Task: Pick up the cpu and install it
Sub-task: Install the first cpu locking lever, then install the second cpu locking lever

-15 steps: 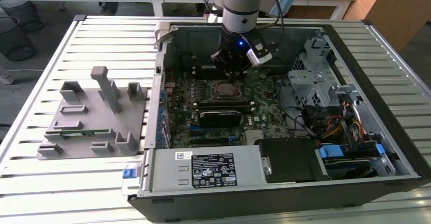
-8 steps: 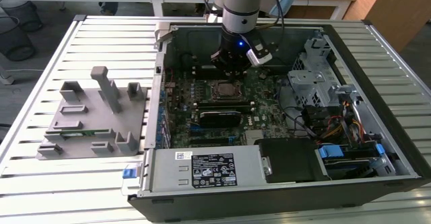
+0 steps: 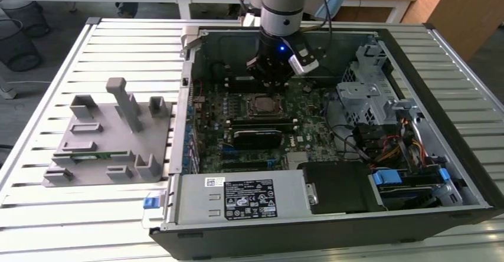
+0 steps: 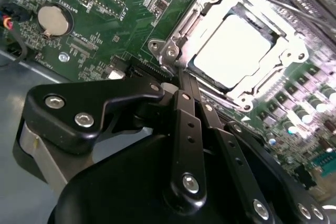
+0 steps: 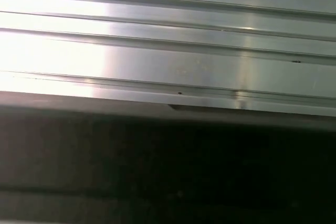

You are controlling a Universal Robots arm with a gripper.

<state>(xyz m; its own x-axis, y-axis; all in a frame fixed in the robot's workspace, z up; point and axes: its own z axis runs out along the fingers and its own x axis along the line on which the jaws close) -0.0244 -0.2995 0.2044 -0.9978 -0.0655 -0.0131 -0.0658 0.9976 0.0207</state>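
- Exterior view: gripper (image 3: 272, 85) inside open computer case (image 3: 473, 191), just above socket (image 3: 262, 104) on green motherboard (image 3: 315, 111); grey fixture tray (image 3: 94, 150) well apart, on slatted table (image 3: 47, 215) toward the exterior view's left.
- Second wrist view: cpu (image 4: 233, 51) seated flat in socket frame (image 4: 173, 51), silver top glaring white; gripper (image 4: 184, 80) fingers pressed together, tips beside frame's near edge, nothing pinched.
- Judged stage: chip already placed; seating and release in hand.
- Good practice, as a judgement: vertical motion only, no sideways drag across the chip, all four edges level within the frame.
- First wrist view: pale metal ribs above a dark band; identity unclear.
- Hard to make out: chip corner markings lost in glare; socket pins covered; contact between fingertips and frame undecidable; coin cell (image 4: 54, 20) visible on the board.
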